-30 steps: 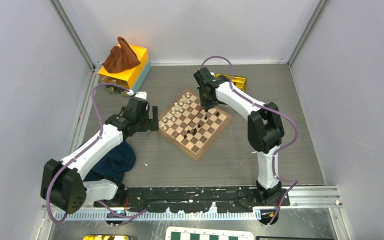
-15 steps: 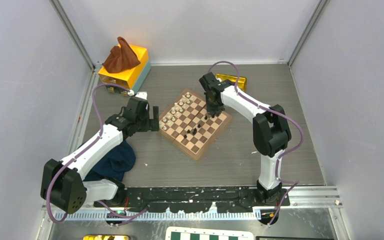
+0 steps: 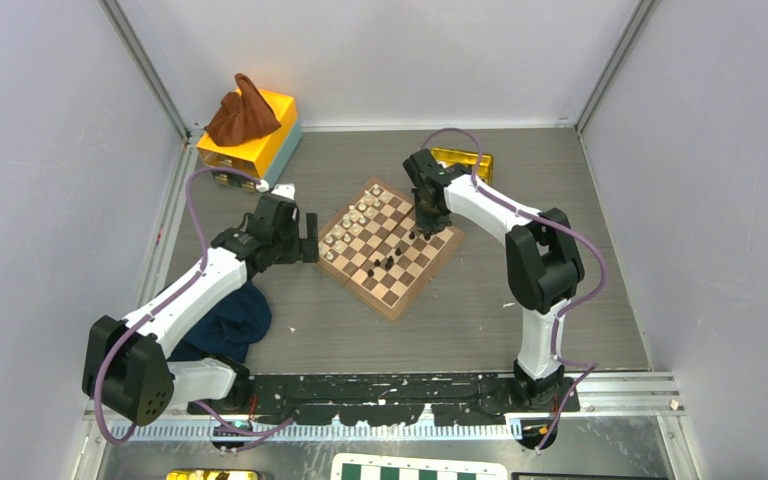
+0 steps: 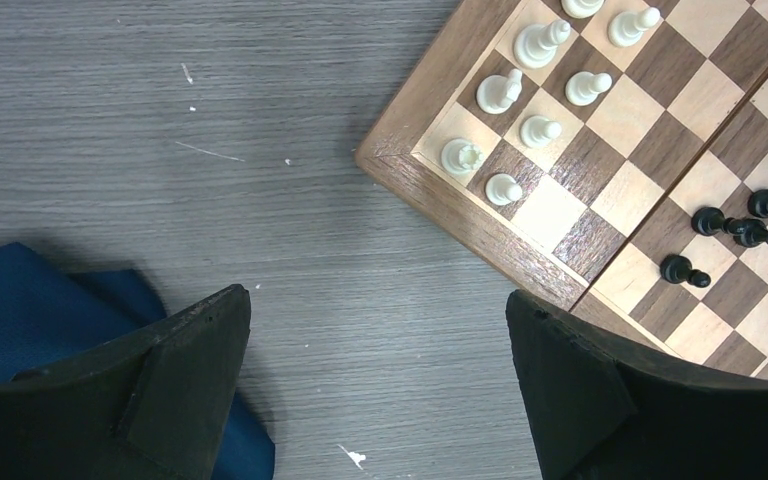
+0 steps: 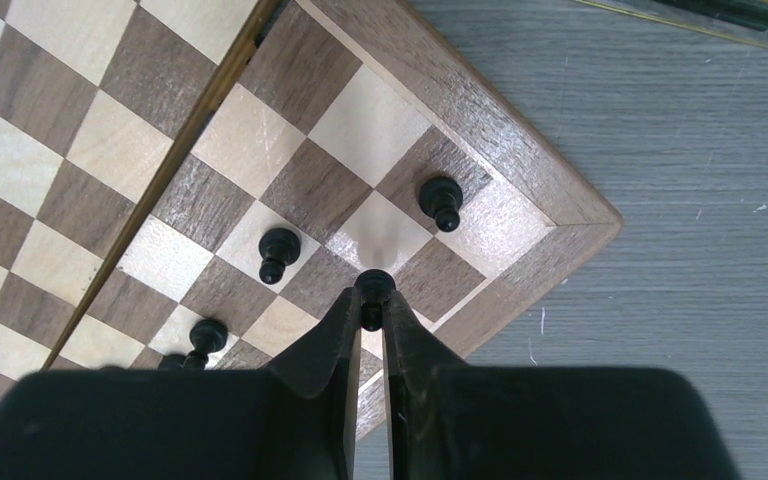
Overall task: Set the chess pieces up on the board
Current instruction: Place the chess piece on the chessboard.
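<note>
Grey table [image 3: 460, 320] beneath board [image 3: 398, 238], right end effector [image 5: 367, 300] tight around one black piece [image 5: 373, 284], left end effector [image 4: 378, 303] wide.

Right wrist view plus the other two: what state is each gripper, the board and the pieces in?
right gripper: shut on a black piece near a corner of the board.
left gripper: open, empty, over the table beside the board.
board: unfolded, lying flat.
other black pieces: upright, scattered on squares.
cream pieces: upright, lined up along one edge.
</note>
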Controlling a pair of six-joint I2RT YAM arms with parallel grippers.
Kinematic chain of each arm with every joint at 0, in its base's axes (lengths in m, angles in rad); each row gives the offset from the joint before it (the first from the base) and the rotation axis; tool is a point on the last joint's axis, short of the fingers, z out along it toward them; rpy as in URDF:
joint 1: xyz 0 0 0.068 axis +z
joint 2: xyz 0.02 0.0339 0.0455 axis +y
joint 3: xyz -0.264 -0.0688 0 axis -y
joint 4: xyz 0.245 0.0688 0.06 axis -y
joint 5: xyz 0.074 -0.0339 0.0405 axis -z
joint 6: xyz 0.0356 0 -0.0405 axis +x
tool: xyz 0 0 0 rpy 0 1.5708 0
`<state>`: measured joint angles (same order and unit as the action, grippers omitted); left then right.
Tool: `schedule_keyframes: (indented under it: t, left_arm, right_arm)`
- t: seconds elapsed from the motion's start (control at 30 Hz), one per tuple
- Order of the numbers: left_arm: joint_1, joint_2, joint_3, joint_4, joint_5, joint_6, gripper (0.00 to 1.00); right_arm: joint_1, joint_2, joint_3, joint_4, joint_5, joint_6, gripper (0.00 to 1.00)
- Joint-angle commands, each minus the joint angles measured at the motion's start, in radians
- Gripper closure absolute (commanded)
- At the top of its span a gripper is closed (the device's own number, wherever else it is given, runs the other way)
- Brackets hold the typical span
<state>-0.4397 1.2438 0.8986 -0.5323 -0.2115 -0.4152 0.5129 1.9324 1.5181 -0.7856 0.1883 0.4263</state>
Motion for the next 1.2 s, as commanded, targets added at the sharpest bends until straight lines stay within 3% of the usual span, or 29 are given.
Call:
schedule_keyframes:
  t: [0.0,1.17]
  left_arm:
    - [0.006,0.002,0.008,0.031,0.003,-0.008,0.00]
    - [0.006,0.012,-0.010,0.042,0.011,-0.014,0.00]
  right_arm:
    - [-0.009,-0.045,0.002,0.053,-0.018,0.014,0.98]
    - [-0.028,0.021,-0.002,0.082,-0.036,0.004,0.98]
